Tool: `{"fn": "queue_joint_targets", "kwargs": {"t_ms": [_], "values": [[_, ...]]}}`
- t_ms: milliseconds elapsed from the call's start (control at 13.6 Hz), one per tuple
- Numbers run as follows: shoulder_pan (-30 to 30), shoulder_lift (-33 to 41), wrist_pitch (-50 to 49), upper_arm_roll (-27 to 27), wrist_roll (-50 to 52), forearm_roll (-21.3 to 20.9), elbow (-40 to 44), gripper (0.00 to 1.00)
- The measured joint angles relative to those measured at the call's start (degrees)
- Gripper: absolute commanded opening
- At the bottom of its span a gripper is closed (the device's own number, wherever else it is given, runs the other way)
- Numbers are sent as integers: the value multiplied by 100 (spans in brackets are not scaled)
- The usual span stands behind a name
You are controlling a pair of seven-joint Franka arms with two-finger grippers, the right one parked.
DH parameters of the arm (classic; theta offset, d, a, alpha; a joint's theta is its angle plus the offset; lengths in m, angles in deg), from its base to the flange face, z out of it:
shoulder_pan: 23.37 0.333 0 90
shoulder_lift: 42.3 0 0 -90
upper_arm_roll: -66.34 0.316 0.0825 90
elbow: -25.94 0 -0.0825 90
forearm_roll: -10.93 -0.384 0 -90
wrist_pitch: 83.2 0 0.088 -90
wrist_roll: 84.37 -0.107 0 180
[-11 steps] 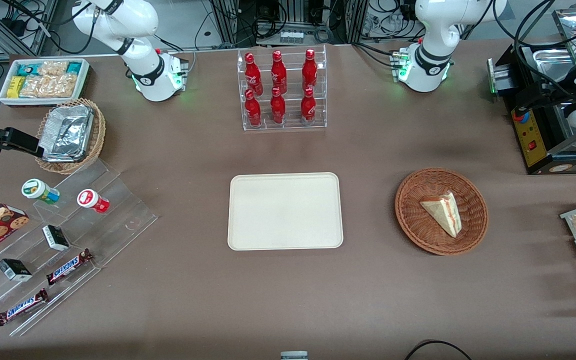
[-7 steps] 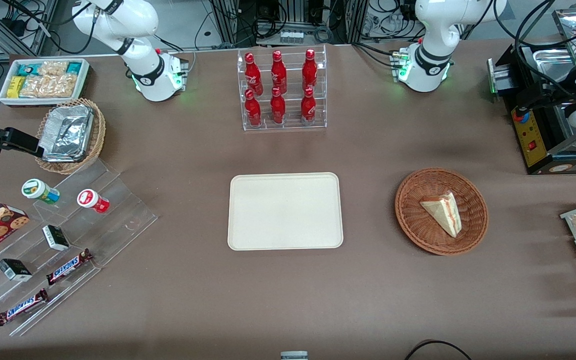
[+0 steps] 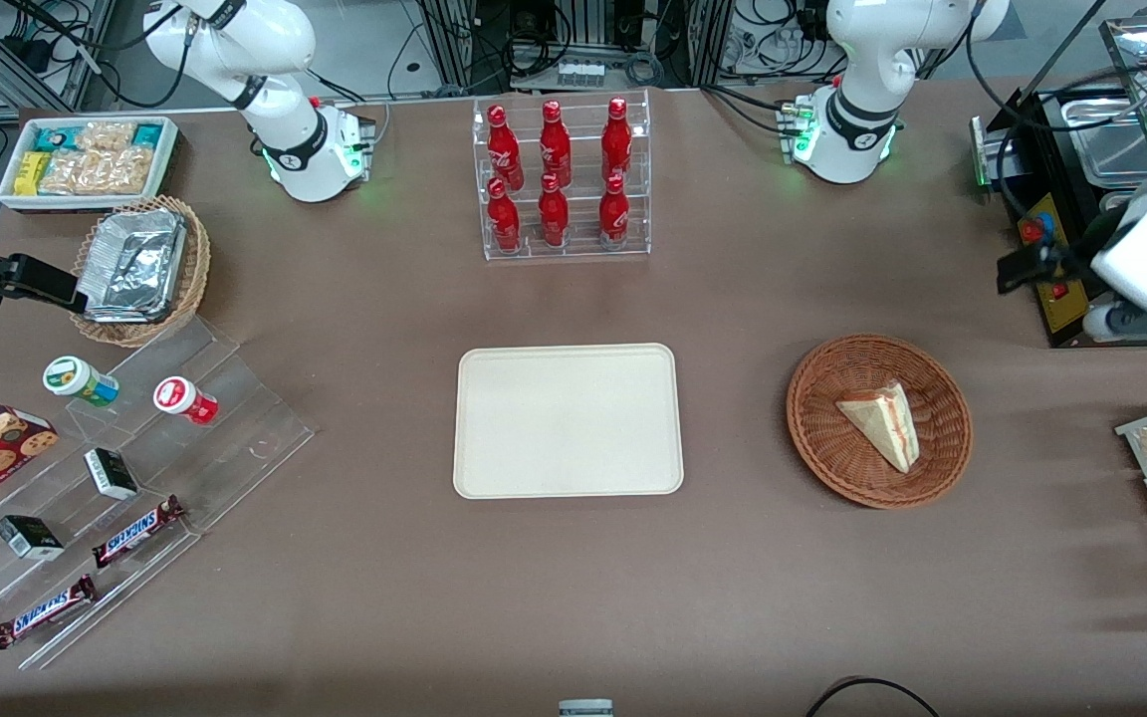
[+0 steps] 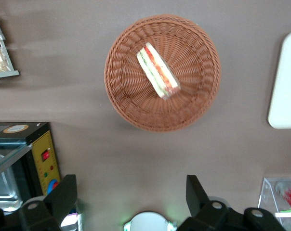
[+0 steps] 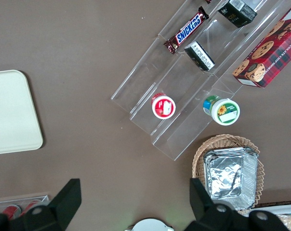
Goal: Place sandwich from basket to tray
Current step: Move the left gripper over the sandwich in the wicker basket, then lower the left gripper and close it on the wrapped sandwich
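— Sandwich [image 3: 882,423] is sitting in the reddish-brown basket [image 3: 817,438], lying on its side, filling stripe showing along the cut edge. Nothing touching it.

— And the gripper [image 4: 131,197]?

— High above the table, up over the brown cloth beside the black machine [image 3: 1056,289], well apart from the basket. Fingers [image 4: 197,193] spread wide, nothing between them.

— The tray [image 3: 568,419]?

— Cream-white, flat on the table, well apart from the basket toward the parked arm's end, nearer the front camera than the rack of red bottles [image 3: 559,179].
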Motion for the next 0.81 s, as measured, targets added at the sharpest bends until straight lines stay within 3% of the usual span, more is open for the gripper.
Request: {"fn": "queue_joint_targets", "kwargs": {"t_ms": [516, 811], "values": [[-16, -11, 2499, -70, 2497, -1, -1988, 100], [-18, -32, 3663, -79, 3442, 1, -2826, 100]]}}
